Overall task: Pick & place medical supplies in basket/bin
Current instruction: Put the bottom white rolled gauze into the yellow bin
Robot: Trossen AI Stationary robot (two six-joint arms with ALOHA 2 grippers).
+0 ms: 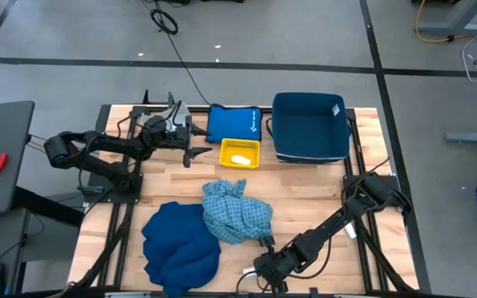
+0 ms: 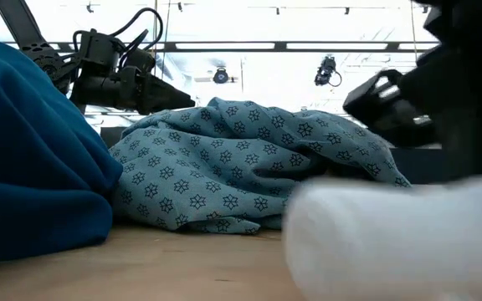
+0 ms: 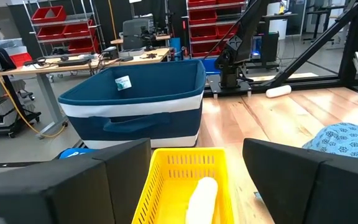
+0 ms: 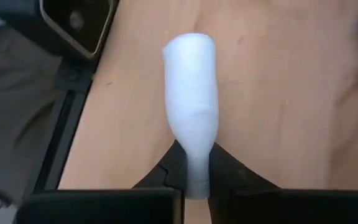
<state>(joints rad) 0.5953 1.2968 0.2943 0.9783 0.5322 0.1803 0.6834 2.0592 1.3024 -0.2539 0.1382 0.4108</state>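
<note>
A white roll (image 4: pixel 191 93) is in my right gripper (image 4: pixel 195 180), which is shut on it at the table's near edge (image 1: pixel 259 266). The roll fills the low view's foreground (image 2: pixel 400 238). My left gripper (image 1: pixel 195 151) is open at the left side of the yellow basket (image 1: pixel 240 152). Its fingers frame the basket (image 3: pixel 166 180) in the left wrist view without touching it. A second white roll (image 3: pixel 201 199) lies inside the basket. The patterned light-blue cloth (image 1: pixel 235 212) and the dark-blue cloth (image 1: pixel 180 242) lie crumpled on the table's near half. My right gripper pinches the white roll by one end (image 4: pixel 196 163) between its two fingers. That end is squeezed narrow between them. The rest of the roll sticks straight out ahead of the fingers, about level with the table; whether it rests on the wood, I cannot tell.
A dark-blue bin (image 1: pixel 309 126) stands at the far right, beside the flat blue pouch (image 1: pixel 232 122) behind the basket. Another white roll (image 3: pixel 278 91) lies on the table near the right arm's base. Bare wood lies between the cloths and the basket.
</note>
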